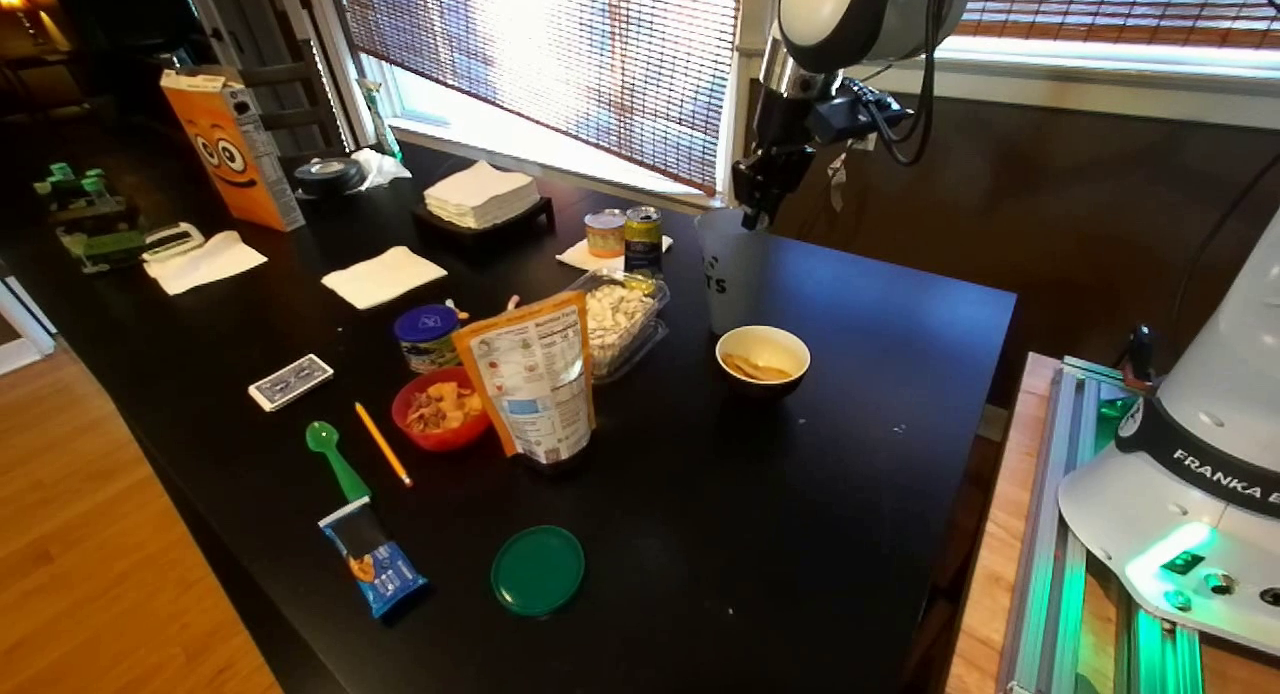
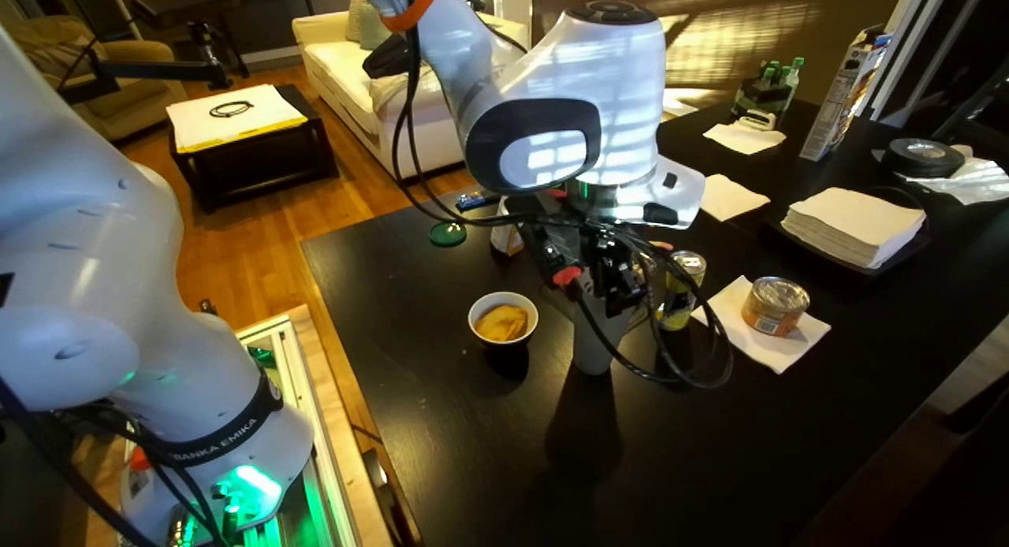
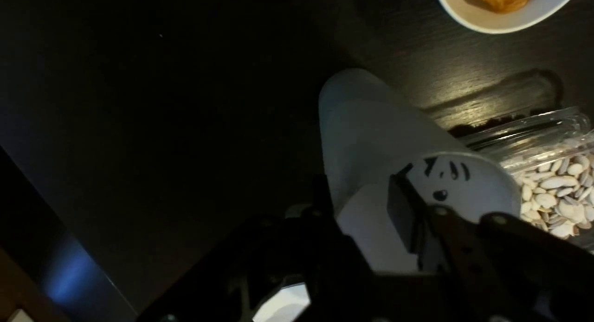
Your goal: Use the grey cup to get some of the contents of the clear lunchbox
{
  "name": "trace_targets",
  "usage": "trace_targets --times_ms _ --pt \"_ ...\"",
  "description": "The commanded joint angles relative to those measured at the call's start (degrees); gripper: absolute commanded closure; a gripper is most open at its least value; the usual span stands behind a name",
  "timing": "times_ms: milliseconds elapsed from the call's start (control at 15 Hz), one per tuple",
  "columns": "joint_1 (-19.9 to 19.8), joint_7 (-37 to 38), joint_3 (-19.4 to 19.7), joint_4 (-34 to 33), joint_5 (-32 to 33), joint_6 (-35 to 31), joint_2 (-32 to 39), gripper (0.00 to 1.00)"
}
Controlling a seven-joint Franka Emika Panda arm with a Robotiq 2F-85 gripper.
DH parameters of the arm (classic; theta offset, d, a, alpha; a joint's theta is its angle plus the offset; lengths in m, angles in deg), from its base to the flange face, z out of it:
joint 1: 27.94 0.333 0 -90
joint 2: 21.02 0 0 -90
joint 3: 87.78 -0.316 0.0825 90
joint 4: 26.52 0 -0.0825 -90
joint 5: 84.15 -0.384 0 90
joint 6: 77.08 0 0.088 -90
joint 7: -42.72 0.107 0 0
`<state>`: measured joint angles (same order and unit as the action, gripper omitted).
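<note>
You have 1 cup (image 1: 736,294) upright on the table (image 1: 700,544), just beside 1 lunchbox (image 3: 540,156) of seeds (image 3: 552,201). Your gripper (image 3: 358,187) has its 2 jaws partway apart at the cup's rim, a gap showing between them, gripping nothing. You also count 1 red bowl (image 1: 440,440), 1 black bowl (image 1: 762,388), 2 cans (image 1: 643,239), 1 bag (image 1: 535,394), 1 spoon (image 1: 342,466) and 1 pencil (image 1: 382,444).

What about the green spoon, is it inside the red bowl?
No, the green spoon lies on the table, with the pencil between it and the red bowl.
</note>
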<state>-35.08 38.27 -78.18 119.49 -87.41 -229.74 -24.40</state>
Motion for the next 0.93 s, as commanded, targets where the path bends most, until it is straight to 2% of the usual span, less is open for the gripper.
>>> trace_targets --times_ms 0,133,267,333,467,600,867 --pt "-0.9 3.4 -0.5 0.1 3.5 -2.3 0.4 0.32" --pt "-1.8 10.0 -0.9 1.4 10.2 -5.3 -0.5 0.16" --pt "-2.7 18.1 -1.4 2.6 17.9 -8.1 -1.7 0.04" --pt "-3.2 22.7 -1.8 3.0 22.7 -8.3 -2.5 0.01" --pt "-3.4 29.4 -3.5 3.9 30.6 -6.1 -5.3 0.00" --pt "-3.4 32.6 -5.8 6.0 35.3 -4.2 -8.9 0.00" --pt "-2.1 28.3 -10.1 11.4 32.2 0.7 -15.8 0.00"
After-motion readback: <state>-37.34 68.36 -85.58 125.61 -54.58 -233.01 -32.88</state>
